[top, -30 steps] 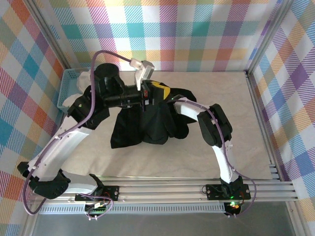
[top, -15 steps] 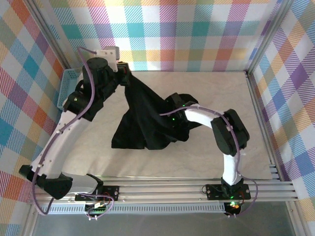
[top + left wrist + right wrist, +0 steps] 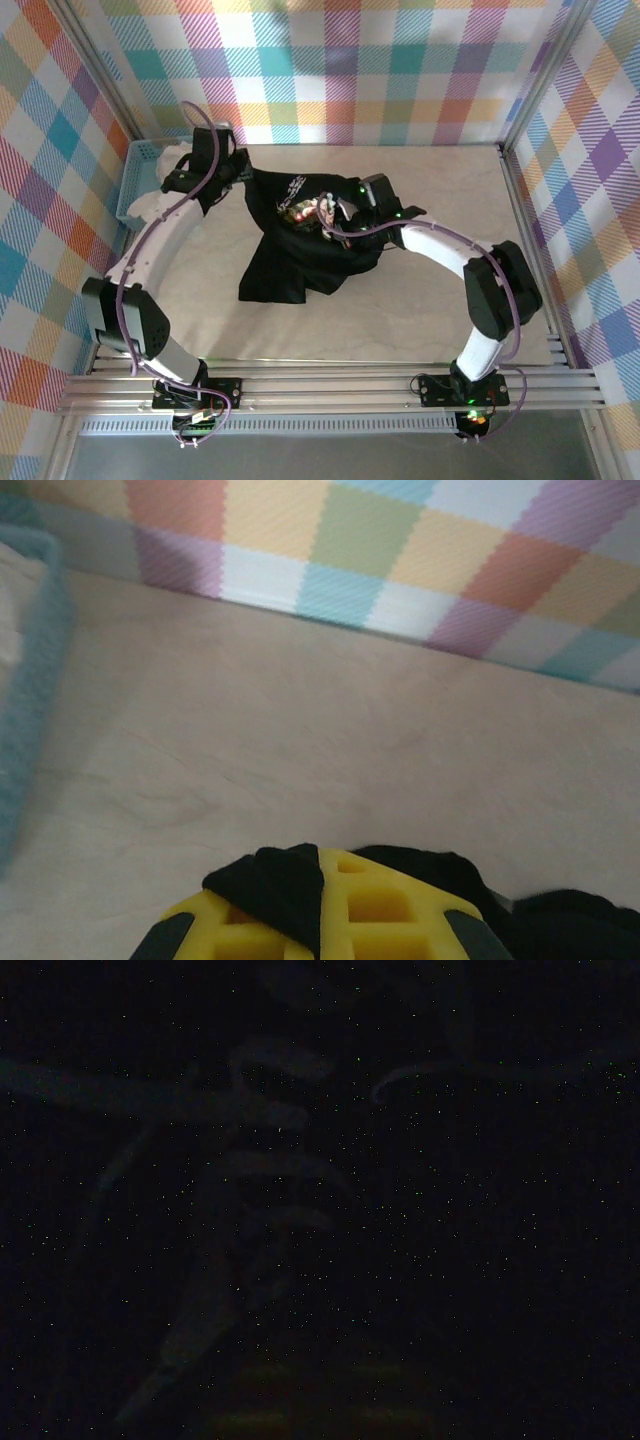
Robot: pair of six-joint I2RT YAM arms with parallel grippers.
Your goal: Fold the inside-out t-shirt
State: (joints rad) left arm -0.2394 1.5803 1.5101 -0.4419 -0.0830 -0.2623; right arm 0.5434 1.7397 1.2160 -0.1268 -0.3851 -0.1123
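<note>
The black t-shirt (image 3: 290, 250) lies bunched in the middle of the table, with a pink-and-white rose print (image 3: 308, 207) and pale script showing near its top. At the shirt's back-left corner my left gripper (image 3: 238, 175) is closed on an edge. In the left wrist view a fold of black cloth (image 3: 275, 885) is pinched between the yellow fingers (image 3: 400, 910) of my left gripper (image 3: 322, 920). My right gripper (image 3: 340, 212) reaches into the shirt beside the print, and fabric hides its fingertips. The right wrist view is almost black, covered by cloth.
A light-blue plastic basket (image 3: 133, 185) stands at the back left with a white cloth (image 3: 160, 200) in it; its rim (image 3: 35, 690) runs down the left of the left wrist view. The checked back wall (image 3: 400, 560) rises close behind the left gripper. Aluminium rails (image 3: 400, 385) line the table's front.
My left arm swung down and to the back left, dragging the shirt's edge with it. My right gripper closed on the shirt and rose. The rose print has come into sight.
</note>
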